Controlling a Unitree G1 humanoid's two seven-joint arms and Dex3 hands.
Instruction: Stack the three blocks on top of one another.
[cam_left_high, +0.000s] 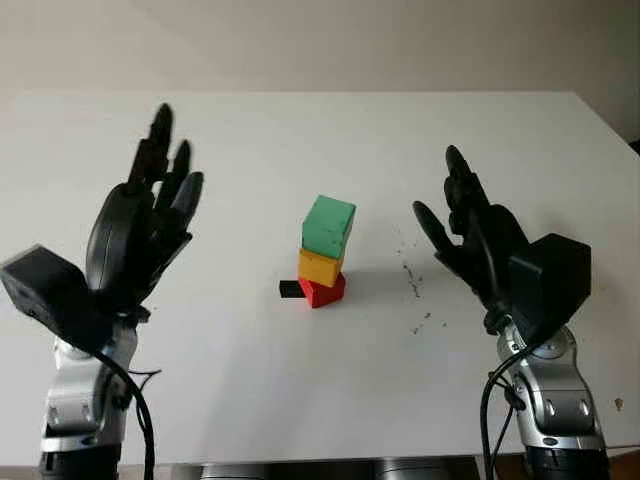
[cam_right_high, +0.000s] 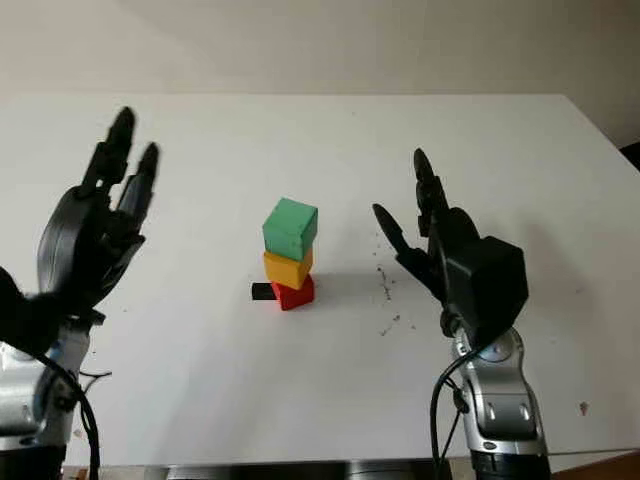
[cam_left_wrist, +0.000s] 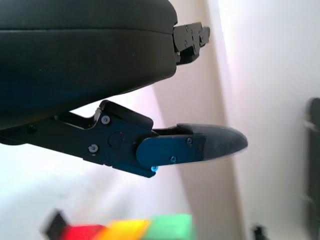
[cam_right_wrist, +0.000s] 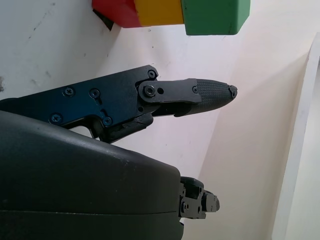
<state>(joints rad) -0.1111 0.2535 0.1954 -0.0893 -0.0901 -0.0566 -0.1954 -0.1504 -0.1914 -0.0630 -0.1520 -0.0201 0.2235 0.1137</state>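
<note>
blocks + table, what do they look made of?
Green block, yellow block, red block: likely painted wood or solid plastic; flat matte colour, crisp edges, no grain visible. Table: smooth white laminate-like top, faint sheen, dark scuff marks.

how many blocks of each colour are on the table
green block: 1, top of the stack
yellow block: 1, middle
red block: 1, bottom
small black piece: 1, beside the red block
total: 4

We see soft, even light on the white table (cam_left_high: 300, 400), faint shadows, and blurred blocks (cam_left_wrist: 125, 230) near the left wrist view's bottom edge.
</note>
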